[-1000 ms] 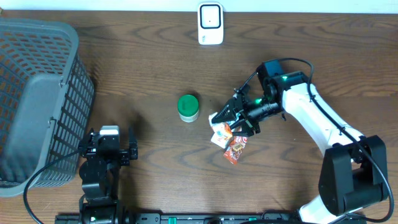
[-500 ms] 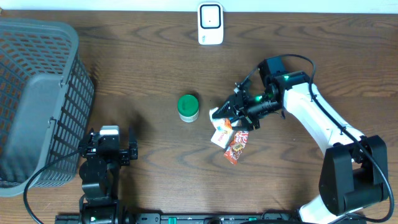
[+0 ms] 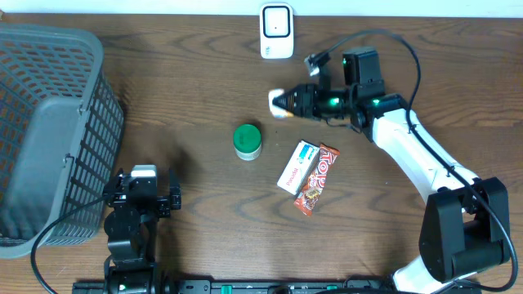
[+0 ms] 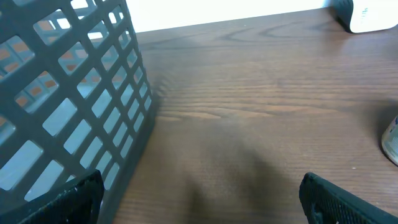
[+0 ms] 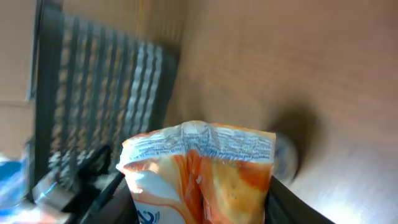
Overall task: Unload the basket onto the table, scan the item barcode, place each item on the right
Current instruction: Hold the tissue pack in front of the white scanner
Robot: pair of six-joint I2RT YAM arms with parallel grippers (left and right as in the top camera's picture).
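dark wooden table filling the overhead view. at its left edge, a large grey mesh basket, also looming close beside the left wrist camera. white right arm reaching in from the lower right, raised toward the far edge. black left arm parked near the front-left corner, left fingers spread wide, grasping nothing. white scanner at the middle of the far edge. green-lidded jar standing near the table's centre. just right of it, lying flat and touching each other, a white-and-blue packet and a red-and-orange wrapper, both apart from the arm. smallest, the task's thing: an orange-and-white snack packet, clenched between the right fingers, held off the table, in front of the scanner and near it, not touching. barcode not visible in any view. step in hand, by the look of it: carrying the packet to the scanner. next move, as a judgement: bring the packet squarely before the scanner's window, turn the printed code toward it, keep the grip firm, hold steady.
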